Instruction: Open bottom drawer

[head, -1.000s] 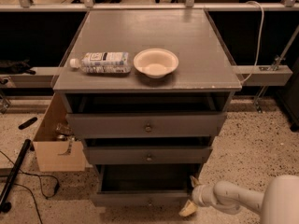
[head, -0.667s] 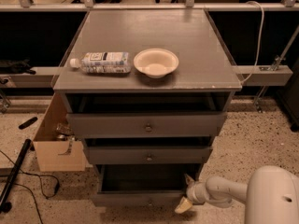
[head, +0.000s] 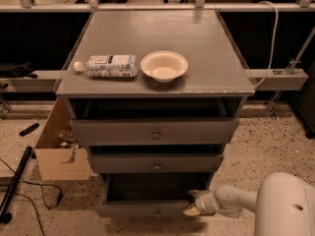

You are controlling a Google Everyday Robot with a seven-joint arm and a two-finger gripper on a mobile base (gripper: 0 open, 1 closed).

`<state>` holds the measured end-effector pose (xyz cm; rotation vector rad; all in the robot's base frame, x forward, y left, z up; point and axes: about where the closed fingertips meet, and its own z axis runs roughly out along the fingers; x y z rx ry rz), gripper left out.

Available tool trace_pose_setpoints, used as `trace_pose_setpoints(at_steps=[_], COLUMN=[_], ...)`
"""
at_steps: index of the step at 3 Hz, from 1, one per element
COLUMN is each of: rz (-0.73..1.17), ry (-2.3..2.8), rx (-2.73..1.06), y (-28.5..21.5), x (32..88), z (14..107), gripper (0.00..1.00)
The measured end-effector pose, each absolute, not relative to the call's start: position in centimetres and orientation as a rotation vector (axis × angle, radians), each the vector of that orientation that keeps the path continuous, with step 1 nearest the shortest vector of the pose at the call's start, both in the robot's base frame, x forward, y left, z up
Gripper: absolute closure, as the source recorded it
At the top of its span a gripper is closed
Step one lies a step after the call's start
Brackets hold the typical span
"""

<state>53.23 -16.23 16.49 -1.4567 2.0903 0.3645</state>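
The pincer (head: 191, 203) had slid left to the right front corner of the bottom drawer (head: 142, 209) since a second before; whether it gaped or gripped, I could not tell. That drawer stood pulled out beneath the other two, dark inside showing.

It is dim in here, with a warm, brownish cast. Light falls from overhead onto the cabinet top (head: 197, 48), leaving a soft pale sheen toward 12 o'clock. The bowl (head: 164, 66) and bottle (head: 106, 65) throw short shadows toward 6 o'clock. All 3 drawer recesses are nearly black, and the bottom drawer (head: 147, 209) is dark inside. At 5 o'clock the gripper (head: 194, 204) and pale arm (head: 236, 199) catch the light against that shadow. The background at 10 and 2 o'clock stays murky.
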Motion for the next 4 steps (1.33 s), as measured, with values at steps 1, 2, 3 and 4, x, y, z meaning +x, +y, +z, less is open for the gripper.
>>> trace_pose_setpoints(at_steps=[1,2,3,4], rz=[0.374,0.387,0.432,0.467], ry=[2.073,2.068,2.031,2.002], rx=[-1.448,-1.421,-1.425,-1.423], y=[-16.7,-17.7,-16.1,-14.8], x=[51.9,49.7,47.4,45.5], z=[16.9,17.5,17.8,18.1], gripper=[0.67,0.91,1.0,1.0])
